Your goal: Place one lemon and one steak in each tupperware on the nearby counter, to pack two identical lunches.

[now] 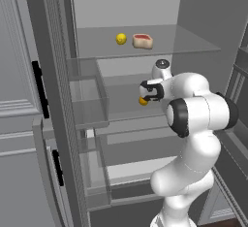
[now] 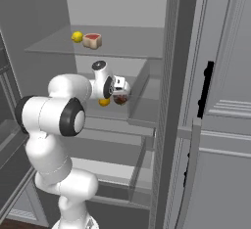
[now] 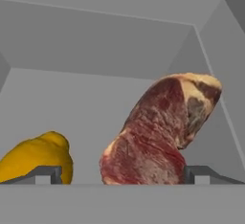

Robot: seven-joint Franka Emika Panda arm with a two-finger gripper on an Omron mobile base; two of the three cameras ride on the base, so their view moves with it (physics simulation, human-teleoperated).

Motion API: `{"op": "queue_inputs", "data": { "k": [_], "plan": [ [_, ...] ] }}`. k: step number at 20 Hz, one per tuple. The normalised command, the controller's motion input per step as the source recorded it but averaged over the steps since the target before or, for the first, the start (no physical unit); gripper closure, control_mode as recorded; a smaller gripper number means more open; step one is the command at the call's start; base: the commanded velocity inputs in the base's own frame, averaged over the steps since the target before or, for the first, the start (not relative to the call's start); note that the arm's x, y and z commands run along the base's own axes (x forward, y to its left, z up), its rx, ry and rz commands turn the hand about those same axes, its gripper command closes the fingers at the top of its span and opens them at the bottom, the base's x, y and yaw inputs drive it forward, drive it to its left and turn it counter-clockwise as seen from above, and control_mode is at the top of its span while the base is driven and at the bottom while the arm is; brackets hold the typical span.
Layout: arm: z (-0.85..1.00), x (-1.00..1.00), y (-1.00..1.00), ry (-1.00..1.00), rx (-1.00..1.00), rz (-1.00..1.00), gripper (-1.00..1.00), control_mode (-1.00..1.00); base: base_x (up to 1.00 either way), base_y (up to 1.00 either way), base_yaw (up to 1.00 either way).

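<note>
On the fridge's upper glass shelf (image 1: 184,46) lie a yellow lemon (image 1: 121,38) (image 2: 77,36) and a red steak (image 1: 143,40) (image 2: 92,40). On the middle shelf are a second lemon (image 1: 143,102) (image 2: 104,102) (image 3: 38,158) and a second steak (image 2: 120,99) (image 3: 158,132). My gripper (image 1: 147,95) (image 2: 120,92) (image 3: 123,175) reaches into the middle shelf and is open. The second steak stands between its fingertips (image 3: 48,174), right up against the right one. The second lemon lies just outside the left fingertip. The tupperware and the counter are out of view.
The open fridge door (image 1: 58,124) with clear bins (image 1: 89,100) stands to the left of the arm. A grey cabinet front with a black handle (image 2: 206,88) is on the right. Lower shelves and drawers (image 1: 131,163) lie below the hand.
</note>
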Motion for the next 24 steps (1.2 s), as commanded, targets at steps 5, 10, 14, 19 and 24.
{"op": "queue_inputs", "data": {
  "k": [5, 10, 14, 19, 24],
  "plan": [
    [-0.28, -0.22, 0.00, 0.00, 0.00, 0.00, -1.00, -1.00, 0.00, 0.00, 0.00],
    [-0.09, -0.19, -0.05, 0.00, 0.00, -0.01, -1.00, -1.00, 0.00, 0.00, 0.00],
    [-0.07, 0.00, 0.00, 0.04, 0.00, 0.00, -1.00, -1.00, 0.00, 0.00, 0.00],
    [-0.03, 0.00, 0.00, 0.00, 0.00, 0.00, -1.00, -1.00, 0.00, 0.00, 0.00],
    [-0.08, 0.00, 0.00, 0.00, 0.00, 0.00, -1.00, -1.00, 0.00, 0.00, 0.00]
  ]
}}
